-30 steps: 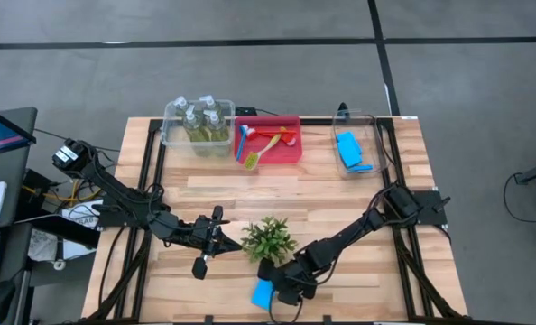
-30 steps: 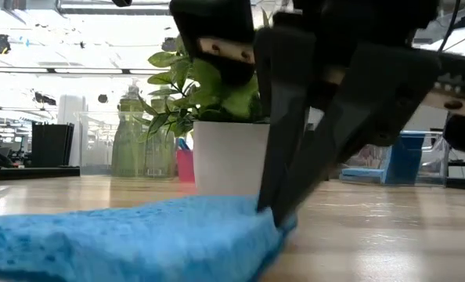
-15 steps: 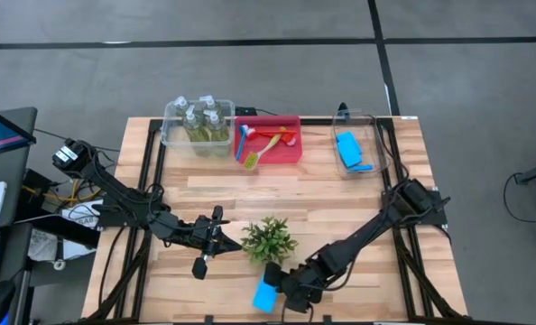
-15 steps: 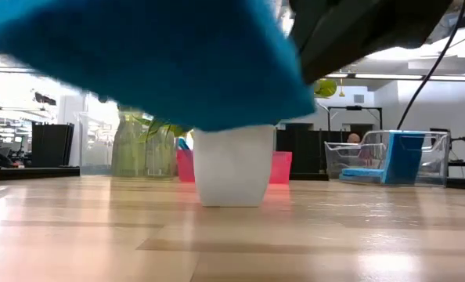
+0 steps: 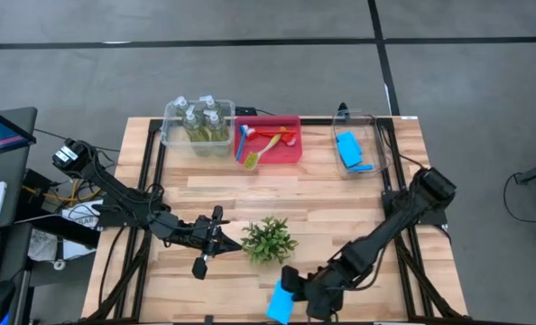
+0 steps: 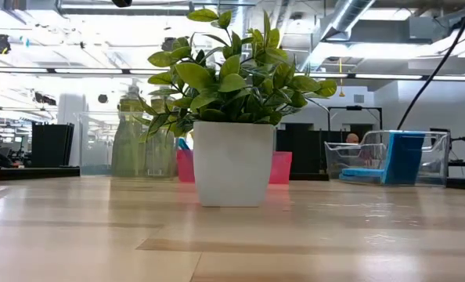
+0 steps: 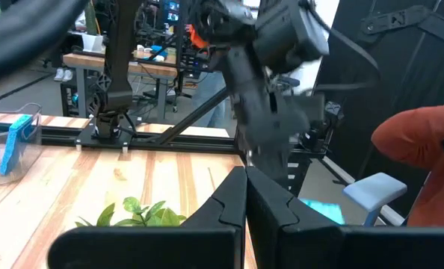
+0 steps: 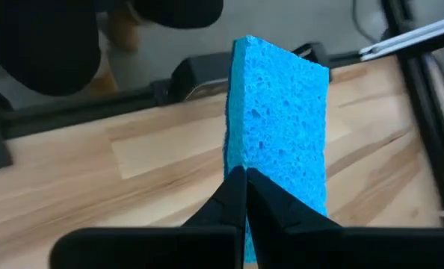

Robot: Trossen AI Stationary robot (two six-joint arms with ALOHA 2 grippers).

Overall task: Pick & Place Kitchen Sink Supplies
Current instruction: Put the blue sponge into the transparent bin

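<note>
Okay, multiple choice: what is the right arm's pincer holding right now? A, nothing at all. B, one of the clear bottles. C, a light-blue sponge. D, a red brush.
C: the right pincer is shut on the light-blue sponge, which stands edge-up between its fingers in the right wrist view; from above, that sponge sits at the arm's tip by the table's near edge.

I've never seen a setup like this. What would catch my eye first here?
Probably the bright blue sponge, pinched in the right gripper and lifted off the table's near edge. Just beyond it a small green plant stands mid-table. Along the far edge sit a clear bin of bottles, a red bin of brushes and a clear bin of sponges.
</note>
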